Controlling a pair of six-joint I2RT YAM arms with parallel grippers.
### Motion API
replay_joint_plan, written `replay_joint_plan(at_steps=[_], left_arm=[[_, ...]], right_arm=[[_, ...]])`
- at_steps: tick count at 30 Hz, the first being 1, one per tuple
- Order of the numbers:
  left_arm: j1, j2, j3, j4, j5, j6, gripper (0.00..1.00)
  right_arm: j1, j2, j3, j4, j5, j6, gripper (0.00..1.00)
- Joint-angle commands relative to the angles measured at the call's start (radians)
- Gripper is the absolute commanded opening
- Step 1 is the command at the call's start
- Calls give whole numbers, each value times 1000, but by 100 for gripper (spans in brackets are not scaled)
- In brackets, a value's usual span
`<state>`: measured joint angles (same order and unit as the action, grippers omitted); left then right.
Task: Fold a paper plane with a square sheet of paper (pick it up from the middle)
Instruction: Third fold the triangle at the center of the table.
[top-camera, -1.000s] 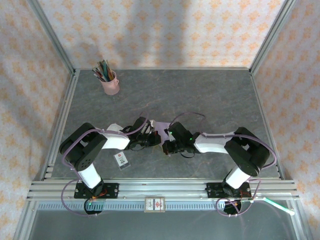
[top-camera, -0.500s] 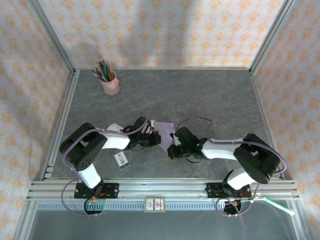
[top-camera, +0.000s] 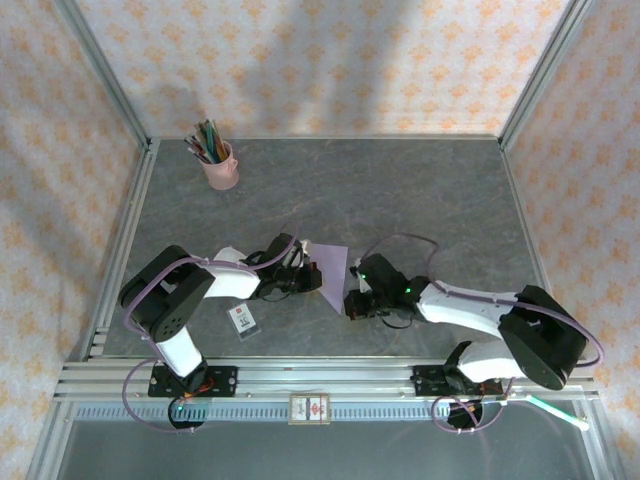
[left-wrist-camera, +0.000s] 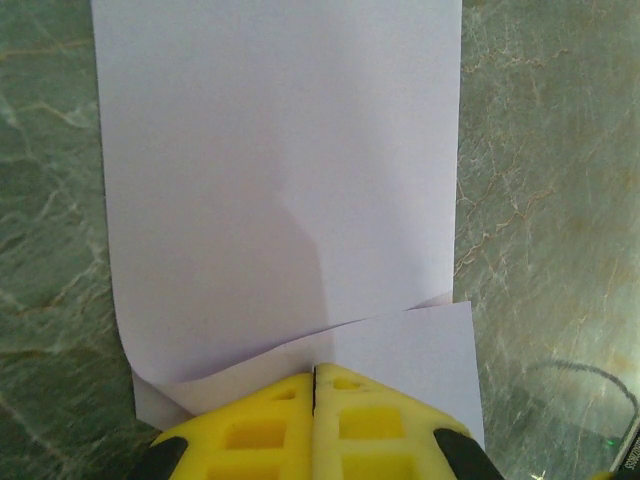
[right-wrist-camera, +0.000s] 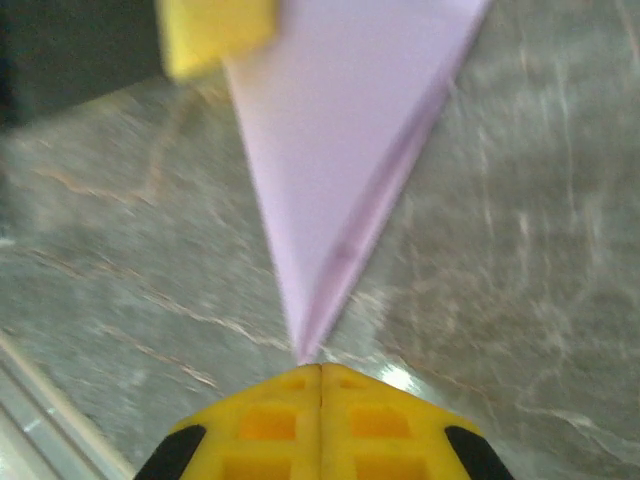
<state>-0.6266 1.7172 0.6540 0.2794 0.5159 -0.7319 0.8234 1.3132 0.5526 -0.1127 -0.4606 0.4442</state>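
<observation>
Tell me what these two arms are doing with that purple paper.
Both arms are working a lavender sheet of paper mid-table. It is partly folded and not yet a plane. The left gripper, shut, sits on the edge nearest its camera, where one layer curls over another. The right gripper, also shut, has its tips at a pointed folded corner. A small white card lies apart, near the left arm.

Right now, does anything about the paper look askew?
Yes: on the square sheet of paper, the upper flap near the left end effector curls up at one corner, its edge slanting across the layer beneath.
</observation>
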Motion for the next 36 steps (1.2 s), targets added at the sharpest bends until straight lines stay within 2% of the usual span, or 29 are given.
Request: replay_joint_plan(at_steps=[1,10,18,24,33,36], left_arm=[[-3,91,-39,-152,-126,26,3],[-3,91,-33,-152,-123,26,3],[-2,91,-27,-160,-123,30,3],[-2,92,-30,-164,-129,35,3],[-2,104,-36,-160,-132,37,3],[-2,101,-37,-158,-134,37,3]], right_arm=[[-3,0,67,21,8,10,0],[0,221,172,125,-60,-20,0],[-6,324,158,166,-58,-41,0],[-7,289,69,105,-59,-38,0],[1,135,-96,92,-87,24,0],[3,100,-100,41,-77,-7,0]])
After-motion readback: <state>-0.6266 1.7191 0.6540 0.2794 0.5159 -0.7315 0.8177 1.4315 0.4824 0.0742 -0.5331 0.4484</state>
